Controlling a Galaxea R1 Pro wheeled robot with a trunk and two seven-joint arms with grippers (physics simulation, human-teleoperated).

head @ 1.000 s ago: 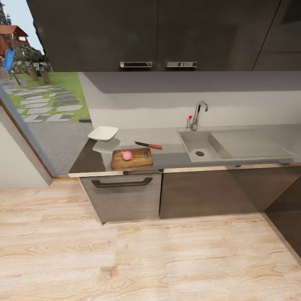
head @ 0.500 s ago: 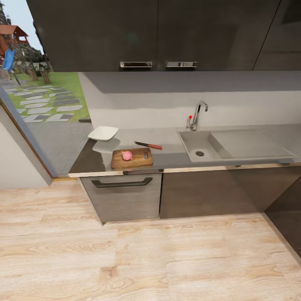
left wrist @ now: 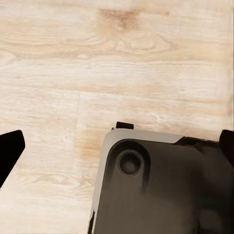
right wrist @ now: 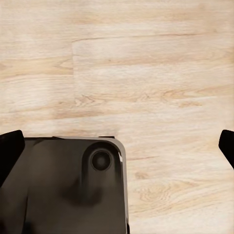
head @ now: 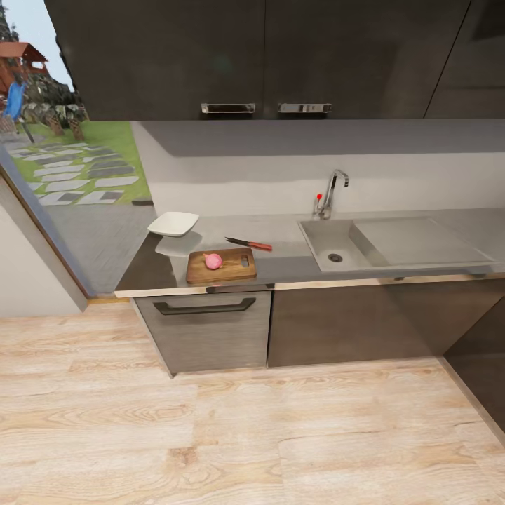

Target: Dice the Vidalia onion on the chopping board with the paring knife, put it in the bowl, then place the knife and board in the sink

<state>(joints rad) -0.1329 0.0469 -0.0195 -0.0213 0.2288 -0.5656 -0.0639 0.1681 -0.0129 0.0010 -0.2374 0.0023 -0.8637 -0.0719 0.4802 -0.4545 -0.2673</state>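
— What's on the worktop, starting with the biggest thing?

— The countertop (head: 294, 265) runs across my head view, glossy grey, over grey cabinet fronts. Set into it at the right is the sink (head: 319, 245): the basin shows just its round drain (head: 335, 257), and the flat drainboard (head: 414, 240) lies beside it. The curved faucet (head: 332, 189) with its red knob stands at the back rim.

— And the smaller things?

— Left of the sink, near the front edge, lies the chopping board (head: 231, 269), handle slot toward the sink. The pinkish onion (head: 213, 261) sits on it, whole as far as I can tell. Behind the board, lying flat on the counter, is the paring knife (head: 249, 243), red handle toward the sink, dark blade pointing away. At the far left corner sits the white bowl (head: 173, 224); I make out nothing inside it, though the angle is shallow.

— Where are your arms?

— Both wrists point down at the pale wooden floor (head: 245, 435). In the left wrist view, my left gripper (left wrist: 119, 151) has its dark fingertips (left wrist: 9, 148) at the two side edges of the picture, wide apart, nothing between them. My right gripper (right wrist: 119, 148) is the same: fingertips (right wrist: 9, 146) spread wide, nothing held.

— Anything hard to read?

— A dark rounded part of my own body (left wrist: 165, 190) lies under each wrist, cut off by the frame. The fingers themselves are cropped to bare tips.
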